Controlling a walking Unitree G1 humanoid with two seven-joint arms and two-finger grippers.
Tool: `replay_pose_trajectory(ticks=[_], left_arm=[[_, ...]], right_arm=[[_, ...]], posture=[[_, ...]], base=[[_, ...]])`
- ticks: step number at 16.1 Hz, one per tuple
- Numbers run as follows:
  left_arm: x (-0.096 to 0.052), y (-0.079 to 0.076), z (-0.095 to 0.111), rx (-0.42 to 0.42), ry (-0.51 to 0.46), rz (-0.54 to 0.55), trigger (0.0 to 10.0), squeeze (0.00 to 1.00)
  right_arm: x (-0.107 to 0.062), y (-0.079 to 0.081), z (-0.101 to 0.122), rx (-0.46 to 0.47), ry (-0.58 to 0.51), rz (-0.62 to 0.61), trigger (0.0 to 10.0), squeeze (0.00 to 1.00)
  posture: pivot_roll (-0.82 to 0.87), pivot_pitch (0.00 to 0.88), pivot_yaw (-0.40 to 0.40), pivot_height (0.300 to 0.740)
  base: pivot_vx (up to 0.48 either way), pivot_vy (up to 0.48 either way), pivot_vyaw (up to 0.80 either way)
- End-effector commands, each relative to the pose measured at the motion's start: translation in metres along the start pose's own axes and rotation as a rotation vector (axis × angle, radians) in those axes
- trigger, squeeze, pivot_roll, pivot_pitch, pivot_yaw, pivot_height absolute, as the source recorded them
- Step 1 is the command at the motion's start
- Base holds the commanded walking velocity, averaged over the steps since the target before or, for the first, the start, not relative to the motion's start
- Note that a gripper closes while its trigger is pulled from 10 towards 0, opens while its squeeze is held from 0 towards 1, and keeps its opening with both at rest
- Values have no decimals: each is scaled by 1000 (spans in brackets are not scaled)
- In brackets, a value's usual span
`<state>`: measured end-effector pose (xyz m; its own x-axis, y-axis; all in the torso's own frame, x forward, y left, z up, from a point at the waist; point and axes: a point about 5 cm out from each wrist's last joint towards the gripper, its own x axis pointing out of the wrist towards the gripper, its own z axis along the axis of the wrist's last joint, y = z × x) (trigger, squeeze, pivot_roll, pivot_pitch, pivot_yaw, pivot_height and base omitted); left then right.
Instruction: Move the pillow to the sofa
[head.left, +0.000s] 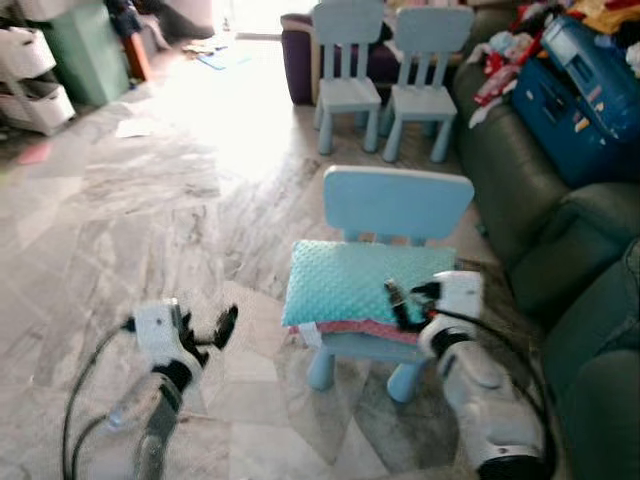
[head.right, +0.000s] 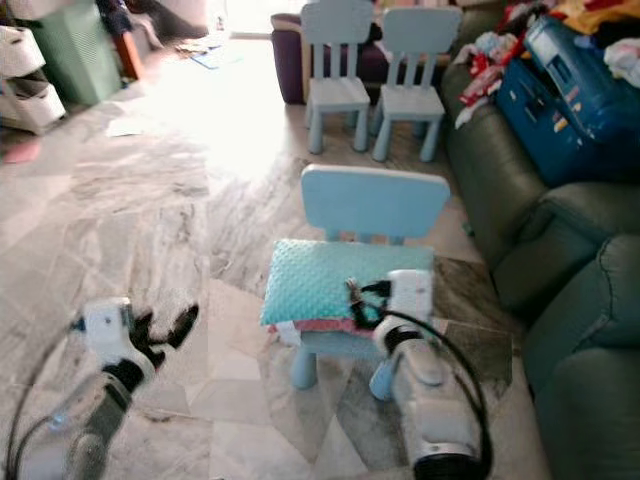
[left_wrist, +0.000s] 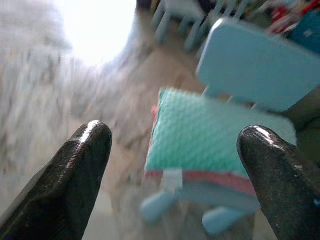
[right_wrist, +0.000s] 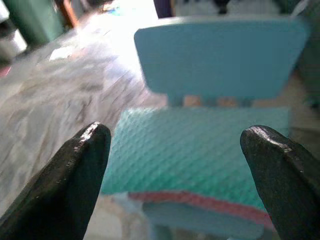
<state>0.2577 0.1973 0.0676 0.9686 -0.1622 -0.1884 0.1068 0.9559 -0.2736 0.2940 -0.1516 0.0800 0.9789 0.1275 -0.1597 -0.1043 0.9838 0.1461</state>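
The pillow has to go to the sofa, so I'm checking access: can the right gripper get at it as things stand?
Probably yes: the right gripper, fingers open, is at the near edge of the pillow, with nothing between them.

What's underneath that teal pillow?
The teal pillow lies on the seat of a small light-blue chair. A pink layer shows along its front edge. The seat itself is mostly covered; the chair's legs show below, on the marble floor.
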Motion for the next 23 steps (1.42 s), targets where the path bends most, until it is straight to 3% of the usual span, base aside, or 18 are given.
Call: replay_pose_trajectory(ticks=[1, 4, 12, 23], left_arm=[[-2, 3, 10, 37, -42, -2, 10000, 0], [4, 1, 34, -72, -139, 51, 10000, 0], [5, -18, 18, -101, -80, 9, 10000, 0], [7, -16, 14, -127, -55, 23, 10000, 0]], right_arm=[[-1, 1, 6, 13, -18, 0, 10000, 0], [-3, -4, 8, -3, -16, -14, 10000, 0], [1, -1, 22, -24, -56, 8, 10000, 0], [2, 1, 24, -31, -52, 13, 10000, 0]], posture=[[-97, 49, -7, 740], [-116, 38, -1, 740], [-131, 42, -14, 740], [-138, 49, -23, 740]], base=[[0, 0, 0], [0, 0, -754], [0, -33, -171], [0, -461, 0]])
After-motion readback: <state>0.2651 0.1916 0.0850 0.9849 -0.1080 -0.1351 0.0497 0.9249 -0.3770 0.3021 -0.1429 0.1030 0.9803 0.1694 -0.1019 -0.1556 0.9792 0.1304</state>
